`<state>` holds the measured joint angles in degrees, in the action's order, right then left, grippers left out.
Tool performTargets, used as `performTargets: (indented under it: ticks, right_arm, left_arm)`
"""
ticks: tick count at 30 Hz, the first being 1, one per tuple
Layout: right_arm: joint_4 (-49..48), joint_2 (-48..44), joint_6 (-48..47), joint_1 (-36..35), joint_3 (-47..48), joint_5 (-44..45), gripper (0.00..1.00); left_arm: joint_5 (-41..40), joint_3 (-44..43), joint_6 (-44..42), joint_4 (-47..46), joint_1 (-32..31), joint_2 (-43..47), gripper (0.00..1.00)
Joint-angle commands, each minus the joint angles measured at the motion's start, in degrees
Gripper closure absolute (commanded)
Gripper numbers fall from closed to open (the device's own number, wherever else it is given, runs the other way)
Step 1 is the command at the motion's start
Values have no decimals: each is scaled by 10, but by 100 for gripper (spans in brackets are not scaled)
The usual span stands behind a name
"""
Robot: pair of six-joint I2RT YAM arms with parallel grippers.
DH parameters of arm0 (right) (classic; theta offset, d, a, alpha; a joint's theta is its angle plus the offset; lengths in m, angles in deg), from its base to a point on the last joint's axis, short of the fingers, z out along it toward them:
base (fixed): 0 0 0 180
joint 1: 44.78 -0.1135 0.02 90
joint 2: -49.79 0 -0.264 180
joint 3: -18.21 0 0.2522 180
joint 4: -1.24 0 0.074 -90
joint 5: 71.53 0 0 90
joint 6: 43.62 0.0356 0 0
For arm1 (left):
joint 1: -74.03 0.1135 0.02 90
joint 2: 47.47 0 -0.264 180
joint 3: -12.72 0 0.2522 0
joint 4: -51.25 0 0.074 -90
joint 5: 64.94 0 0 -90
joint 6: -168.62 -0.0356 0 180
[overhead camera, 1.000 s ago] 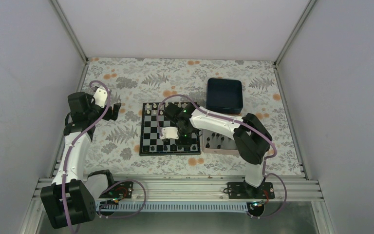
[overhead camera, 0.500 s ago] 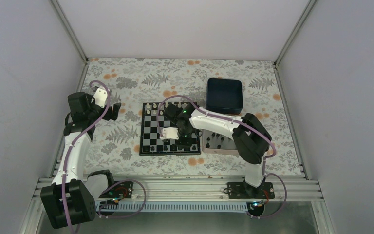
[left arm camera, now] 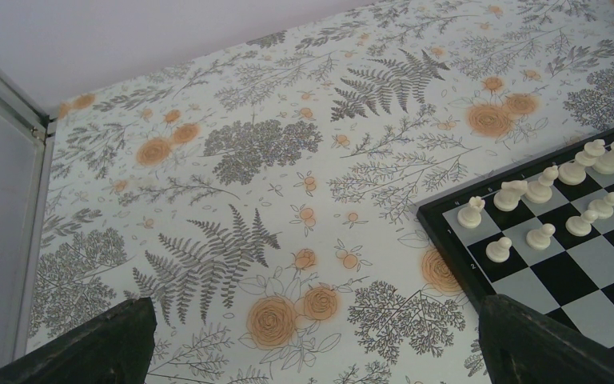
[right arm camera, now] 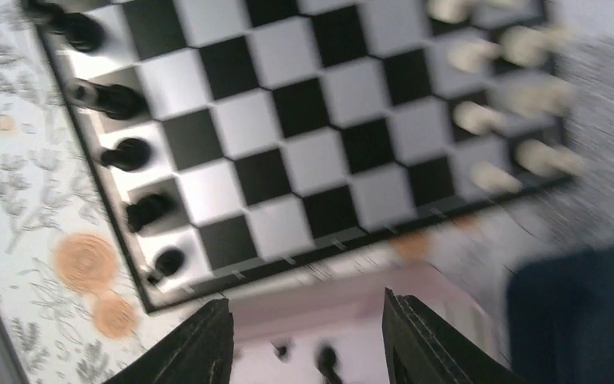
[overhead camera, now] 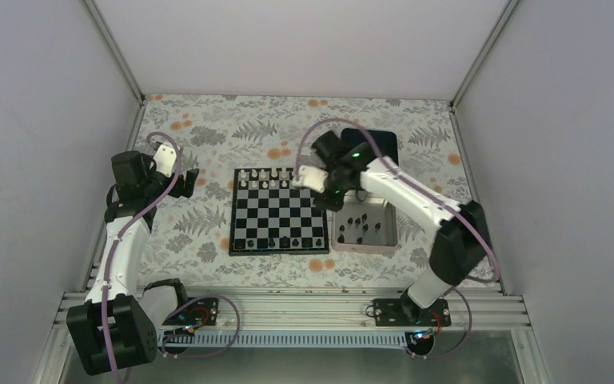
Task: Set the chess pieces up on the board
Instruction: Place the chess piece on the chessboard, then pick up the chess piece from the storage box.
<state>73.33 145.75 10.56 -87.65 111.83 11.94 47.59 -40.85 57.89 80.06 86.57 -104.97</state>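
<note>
The board point(overhead camera: 278, 210) lies mid-table, with white pieces along its far rows point(overhead camera: 265, 178). Several black chess pieces point(right arm camera: 128, 154) stand along its near row, on the left in the right wrist view. More black pieces point(overhead camera: 357, 226) stand in the silver tray point(overhead camera: 390, 238). My right gripper point(overhead camera: 325, 194) hangs over the tray's far-left corner beside the board. It is open point(right arm camera: 304, 344) with nothing between its fingers, and that view is blurred. My left gripper point(overhead camera: 188, 178) hovers over the floral cloth left of the board, open point(left arm camera: 320, 364) and empty.
A dark blue tray point(overhead camera: 384, 142) sits behind the right arm at the back, partly hidden. White pieces point(left arm camera: 528, 196) show at the board's corner point(left arm camera: 448, 232) in the left wrist view. Frame posts and walls close the table's sides.
My right gripper opened, rose from the board's near row and swung back and right to the silver tray's far-left corner. Black pieces stand on that row. The left arm stayed still.
</note>
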Motion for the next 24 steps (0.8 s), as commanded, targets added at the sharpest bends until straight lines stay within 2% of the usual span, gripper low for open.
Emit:
performTargets:
  ticks: [1, 5, 9, 16, 24]
  right_arm:
    - [12, -73, -18, 82, -31, 23, 50]
    - [-25, -114, -36, 157, -90, 16, 49]
    - [-54, -113, -42, 211, -133, -3, 49]
    - [-113, -80, -25, 231, -169, -13, 50]
    - [-132, -11, -25, 230, -140, -60, 52]
  left_arm:
    - [2, 2, 3, -17, 3, -1, 0]
    - [3, 1, 3, -18, 3, -1, 0]
    - [2, 1, 4, -17, 3, -1, 0]
    - [-2, 1, 4, -16, 2, 0, 0]
    - [-3, 5, 4, -17, 3, 3, 0]
